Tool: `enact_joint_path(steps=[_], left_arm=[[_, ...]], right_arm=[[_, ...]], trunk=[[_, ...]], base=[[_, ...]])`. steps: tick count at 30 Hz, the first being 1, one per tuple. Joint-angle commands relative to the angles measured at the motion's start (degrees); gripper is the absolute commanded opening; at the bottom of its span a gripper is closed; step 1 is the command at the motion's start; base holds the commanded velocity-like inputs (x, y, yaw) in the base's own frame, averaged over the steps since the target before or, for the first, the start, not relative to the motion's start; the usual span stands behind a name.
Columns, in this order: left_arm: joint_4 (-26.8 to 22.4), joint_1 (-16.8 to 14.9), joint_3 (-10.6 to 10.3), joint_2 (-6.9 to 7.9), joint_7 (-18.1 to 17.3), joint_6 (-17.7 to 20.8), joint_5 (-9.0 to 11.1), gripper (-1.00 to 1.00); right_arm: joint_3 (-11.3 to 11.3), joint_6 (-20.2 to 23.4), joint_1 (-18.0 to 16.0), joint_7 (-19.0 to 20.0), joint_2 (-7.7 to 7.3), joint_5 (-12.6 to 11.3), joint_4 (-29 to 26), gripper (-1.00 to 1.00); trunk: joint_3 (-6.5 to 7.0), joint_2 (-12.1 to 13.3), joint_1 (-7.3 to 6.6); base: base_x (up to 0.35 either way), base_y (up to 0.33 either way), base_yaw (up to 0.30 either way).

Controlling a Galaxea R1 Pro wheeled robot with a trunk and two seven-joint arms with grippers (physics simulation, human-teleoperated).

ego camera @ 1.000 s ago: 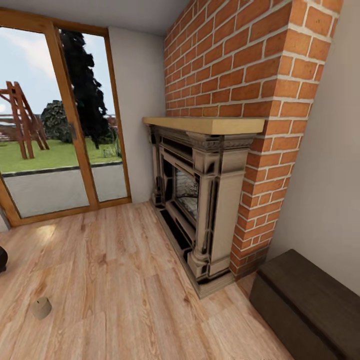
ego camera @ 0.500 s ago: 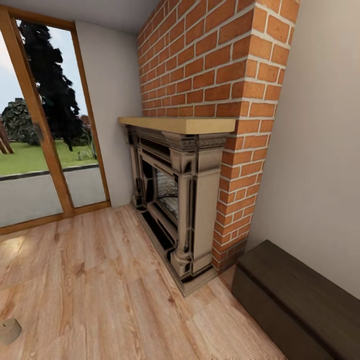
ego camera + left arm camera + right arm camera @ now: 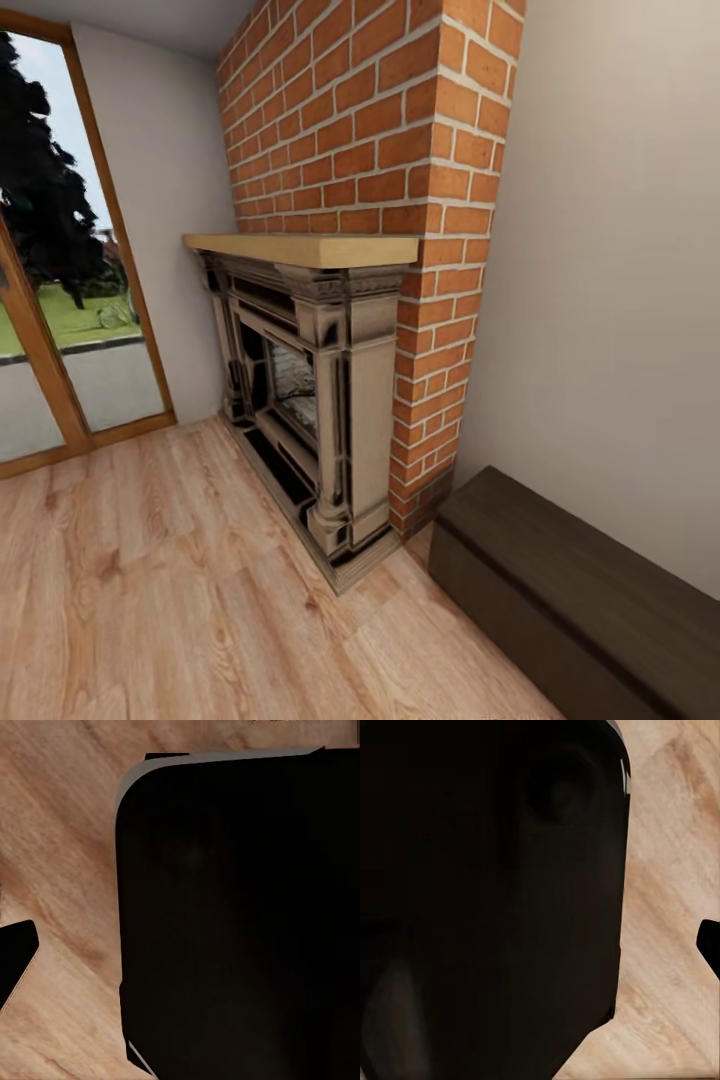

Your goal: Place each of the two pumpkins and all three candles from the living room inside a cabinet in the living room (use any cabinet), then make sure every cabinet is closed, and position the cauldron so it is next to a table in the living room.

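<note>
The head camera has swung to the right across the living room: the whole picture has slid leftward, a move of the view, not of the furnishings. The candle seen on the wooden floor (image 3: 150,600) at lower left a second ago has left the frame. The glass door (image 3: 60,290) now shows as a narrower strip at the left edge, while more of the dark-brown cabinet (image 3: 580,600) has come into view at lower right.

Wood-plank floor (image 3: 180,590) — fireplace (image 3: 310,400) stands on it, dark low cabinet (image 3: 570,600) just beside.
</note>
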Motion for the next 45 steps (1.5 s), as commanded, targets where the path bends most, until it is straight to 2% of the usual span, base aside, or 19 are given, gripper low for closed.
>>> enact_joint_path(steps=[1, 45], left_arm=[[-0.1, 0.0, 0.0, 0.01, 0.0, -0.1, 0.0, 1.0], [-0.1, 0.0, 0.0, 0.01, 0.0, -0.1, 0.0, 1.0]], right_arm=[[-0.1, -0.1, 0.0, 0.1, 0.02, -0.1, 0.0, 1.0], [-0.1, -0.1, 0.0, 0.1, -0.01, -0.1, 0.0, 1.0]], trunk=[[-0.04, 0.0, 0.0], [-0.04, 0.0, 0.0]], base=[[0.0, 0.0, -0.274], [0.0, 0.0, -0.274]])
